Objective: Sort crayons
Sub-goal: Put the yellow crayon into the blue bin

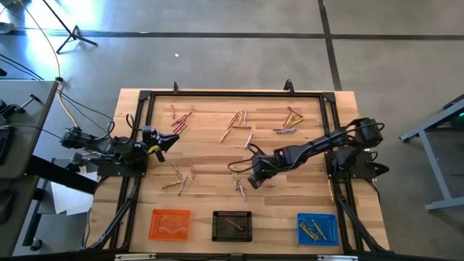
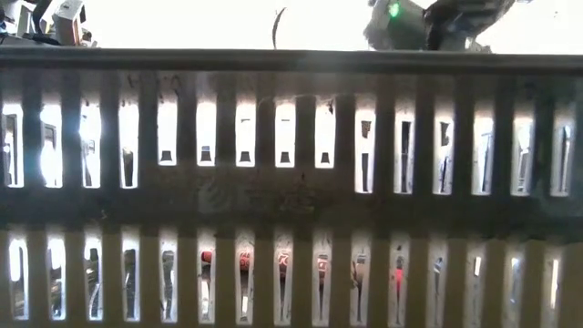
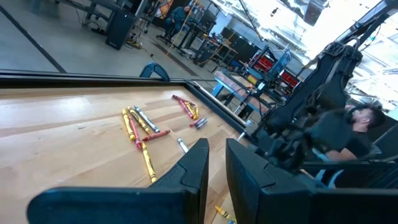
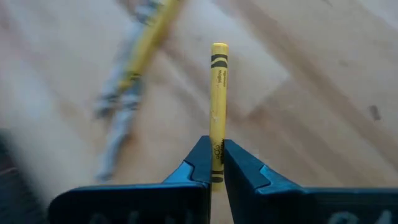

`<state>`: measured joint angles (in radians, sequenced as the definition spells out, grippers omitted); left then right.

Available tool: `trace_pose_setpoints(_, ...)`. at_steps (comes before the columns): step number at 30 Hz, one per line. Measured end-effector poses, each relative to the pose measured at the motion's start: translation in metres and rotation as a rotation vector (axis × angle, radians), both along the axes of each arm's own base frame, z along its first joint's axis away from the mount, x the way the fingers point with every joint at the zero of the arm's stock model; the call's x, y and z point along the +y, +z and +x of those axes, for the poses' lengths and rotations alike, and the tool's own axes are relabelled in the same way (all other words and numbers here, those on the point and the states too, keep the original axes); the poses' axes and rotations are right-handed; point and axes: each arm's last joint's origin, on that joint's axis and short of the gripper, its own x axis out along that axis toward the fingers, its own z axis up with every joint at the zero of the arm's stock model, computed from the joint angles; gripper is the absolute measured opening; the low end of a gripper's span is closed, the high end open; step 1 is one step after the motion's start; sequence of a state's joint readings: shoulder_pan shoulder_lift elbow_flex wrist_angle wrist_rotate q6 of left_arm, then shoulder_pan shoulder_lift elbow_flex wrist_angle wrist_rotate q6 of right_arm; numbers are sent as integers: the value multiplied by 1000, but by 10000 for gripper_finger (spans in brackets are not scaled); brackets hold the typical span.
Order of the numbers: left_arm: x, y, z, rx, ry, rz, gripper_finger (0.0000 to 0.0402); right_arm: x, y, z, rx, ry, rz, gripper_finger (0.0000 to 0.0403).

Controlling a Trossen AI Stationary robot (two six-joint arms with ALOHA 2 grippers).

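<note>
Crayons lie in loose groups on the wooden table: reddish ones [image 1: 179, 117] at the far left, others at the far middle [image 1: 238, 122], the far right [image 1: 290, 119] and mid-table [image 1: 177, 177]. My right gripper [image 1: 252, 180] is over the table's middle, shut on a yellow crayon [image 4: 219, 93]. My left gripper [image 1: 170, 140] waits at the left side. Its fingers stand a narrow gap apart [image 3: 217, 168] with nothing between them, and crayons [image 3: 140, 127] lie well ahead of it. My right gripper pinches the yellow crayon by one end [image 4: 217, 127] between its two fingertips. The fingers slant down from the table's right side and lie along the crayon. Most of the crayon sticks out straight past the tips. It looks lifted clear of the wood.
Three square trays stand along the near edge: orange [image 1: 169, 224], black [image 1: 232, 225] with a red crayon in it, and blue [image 1: 317, 228] with yellow crayons. A grey and a yellow crayon [image 4: 134, 62] lie under my right gripper. A slatted tray wall [image 2: 291, 182] fills the low view.
</note>
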<state>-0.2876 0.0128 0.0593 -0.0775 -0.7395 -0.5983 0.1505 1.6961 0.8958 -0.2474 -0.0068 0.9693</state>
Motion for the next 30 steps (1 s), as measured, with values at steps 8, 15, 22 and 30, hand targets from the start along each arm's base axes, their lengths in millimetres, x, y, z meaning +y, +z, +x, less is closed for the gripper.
trace_pose_setpoints(8, 0, 0, 0, 0, 0, 0, 45, 18, 44, -23, -35, 143, 149, 12)
trace_pose_setpoints(15, 0, 0, 0, 0, 0, 0, 45, 52, 69, -54, -6, 230, 234, 12)
trace_pose_setpoints(22, 0, 0, 0, 0, 0, 0, 45, 95, 69, -91, 165, 265, 278, 12)
trace_pose_setpoints(30, 0, 0, 0, 0, 0, 0, 45, 137, 65, -134, 336, 310, 303, 12)
